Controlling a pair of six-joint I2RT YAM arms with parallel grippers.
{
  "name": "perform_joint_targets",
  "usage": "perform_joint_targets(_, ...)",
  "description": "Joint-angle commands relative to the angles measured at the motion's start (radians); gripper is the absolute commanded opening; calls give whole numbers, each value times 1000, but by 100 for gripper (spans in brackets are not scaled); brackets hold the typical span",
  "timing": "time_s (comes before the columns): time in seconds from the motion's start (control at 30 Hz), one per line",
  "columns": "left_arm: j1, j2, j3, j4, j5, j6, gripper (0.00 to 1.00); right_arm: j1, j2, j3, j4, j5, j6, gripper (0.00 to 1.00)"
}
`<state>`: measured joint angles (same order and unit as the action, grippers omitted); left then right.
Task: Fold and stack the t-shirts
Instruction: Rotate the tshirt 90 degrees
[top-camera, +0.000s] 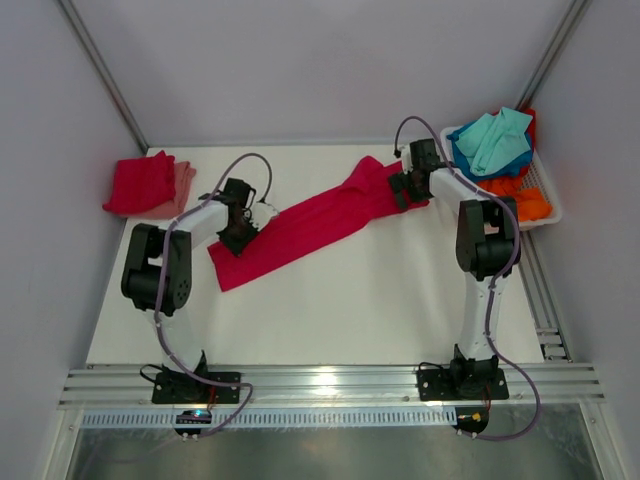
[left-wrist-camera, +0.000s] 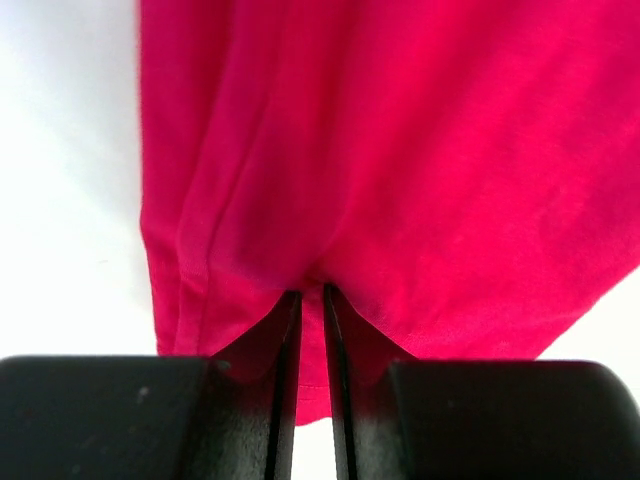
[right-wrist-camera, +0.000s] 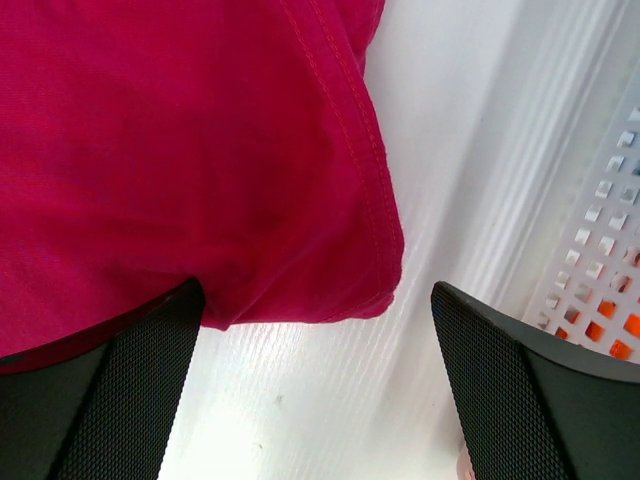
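Observation:
A crimson-red t-shirt (top-camera: 320, 220) lies folded into a long band, running diagonally across the table. My left gripper (top-camera: 243, 228) sits over its near-left end. In the left wrist view the left gripper (left-wrist-camera: 306, 292) is shut on a pinch of that shirt (left-wrist-camera: 400, 150), and the cloth puckers at the fingertips. My right gripper (top-camera: 402, 190) is at the band's far-right end. In the right wrist view the right gripper (right-wrist-camera: 318, 290) stands wide open, the shirt's stitched hem corner (right-wrist-camera: 370, 200) lies between the pads on the table, and the left pad (right-wrist-camera: 150, 380) touches the cloth.
A folded crimson t-shirt (top-camera: 138, 183) lies on a salmon pink one (top-camera: 184, 180) at the back left. A white plastic basket (top-camera: 546, 195) at the back right holds teal (top-camera: 495, 138), blue and orange (top-camera: 520, 200) shirts; its perforated wall (right-wrist-camera: 610, 250) is close to my right gripper.

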<state>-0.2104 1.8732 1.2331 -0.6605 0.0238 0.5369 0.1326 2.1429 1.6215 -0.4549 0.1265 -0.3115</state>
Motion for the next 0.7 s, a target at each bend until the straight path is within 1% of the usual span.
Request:
perform_joint_targets(0.0, -90, -6, -60, -109, 68, -15, 16, 24, 40, 61, -37, 18, 0, 99)
perform_joint_targets(0.23, -225, -29, -43, -148, 85, -61, 16, 39, 87, 152, -93, -5, 8, 99)
perform_joint_targets(0.37, -300, -29, -41, -174, 80, -68, 16, 47, 95, 170, -97, 19, -1, 100)
perform_joint_targets(0.57, -311, -60, -64, -221, 145, -84, 15, 45, 112, 186, -84, 103, -49, 99)
perform_joint_targets(0.67, -323, -91, -87, -241, 166, -91, 15, 45, 149, 231, -100, 116, -61, 99)
